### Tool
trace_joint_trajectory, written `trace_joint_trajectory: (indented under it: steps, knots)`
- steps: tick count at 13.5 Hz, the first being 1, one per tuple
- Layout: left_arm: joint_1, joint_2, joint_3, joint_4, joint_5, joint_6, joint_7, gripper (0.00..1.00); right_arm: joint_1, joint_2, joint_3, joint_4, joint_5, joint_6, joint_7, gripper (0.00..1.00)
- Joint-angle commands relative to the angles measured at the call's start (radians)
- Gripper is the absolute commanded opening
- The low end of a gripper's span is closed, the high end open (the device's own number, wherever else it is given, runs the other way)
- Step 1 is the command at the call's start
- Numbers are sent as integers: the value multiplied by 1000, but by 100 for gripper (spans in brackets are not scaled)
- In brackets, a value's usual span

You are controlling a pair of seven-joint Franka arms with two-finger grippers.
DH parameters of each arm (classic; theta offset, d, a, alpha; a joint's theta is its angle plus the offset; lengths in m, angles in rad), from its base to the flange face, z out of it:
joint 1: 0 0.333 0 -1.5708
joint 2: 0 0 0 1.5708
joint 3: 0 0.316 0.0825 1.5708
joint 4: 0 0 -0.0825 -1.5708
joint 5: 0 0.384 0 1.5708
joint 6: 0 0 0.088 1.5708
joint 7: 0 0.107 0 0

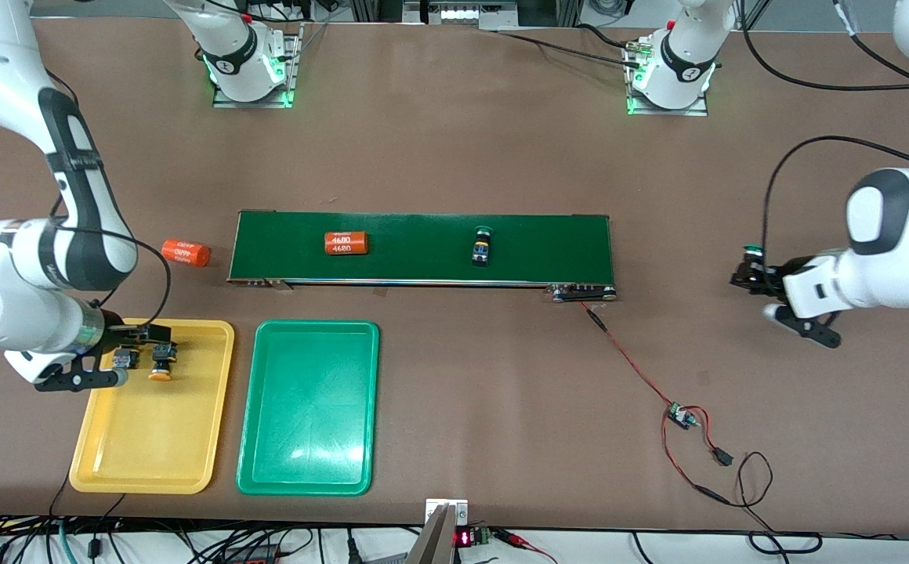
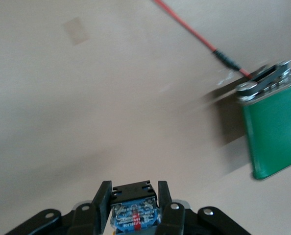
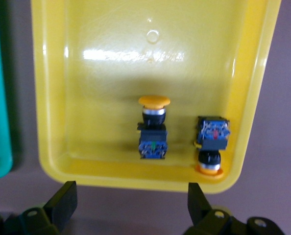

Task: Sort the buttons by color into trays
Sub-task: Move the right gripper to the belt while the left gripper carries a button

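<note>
Two yellow buttons (image 1: 161, 363) (image 1: 124, 359) lie in the yellow tray (image 1: 149, 458), at its end nearer the conveyor; the right wrist view shows them too (image 3: 154, 128) (image 3: 211, 142). My right gripper (image 1: 141, 338) (image 3: 131, 203) hangs open and empty over that end's rim. The green tray (image 1: 309, 470) beside it holds nothing. One green button (image 1: 483, 244) lies on the belt. My left gripper (image 1: 746, 270) (image 2: 134, 203), over the bare table past the belt's end, is shut on another green button (image 1: 753, 251) (image 2: 134, 208) by its dark body.
A long dark-green conveyor belt (image 1: 423, 247) (image 2: 275, 132) crosses the table's middle, with an orange 4680 cylinder (image 1: 345, 243) on it. A second orange cylinder (image 1: 186, 252) lies off the belt's end near the right arm. A red wire (image 1: 635, 364) runs to a small board (image 1: 682, 415).
</note>
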Motion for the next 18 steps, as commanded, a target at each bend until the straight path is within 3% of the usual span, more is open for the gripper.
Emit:
trace_joint_trajectory:
  steps: [1,5,10,14,18]
  knots:
    - [-70,-72,13,-67,-45,39,-139,0,11,-83,-2,-19,45,-97,22,100]
    - [-172,-103,11,-199,-48,243,-334,0,31,-180,-2,-32,47,-185,44,100]
    - [-242,-103,-15,-222,-51,306,-530,0,68,-277,0,-38,105,-292,128,100]
    - [-346,-83,-20,-314,-88,513,-676,0,94,-375,0,-113,120,-328,142,100]
    - [-367,-90,-21,-337,-88,518,-699,0,94,-493,0,-239,163,-317,142,100]
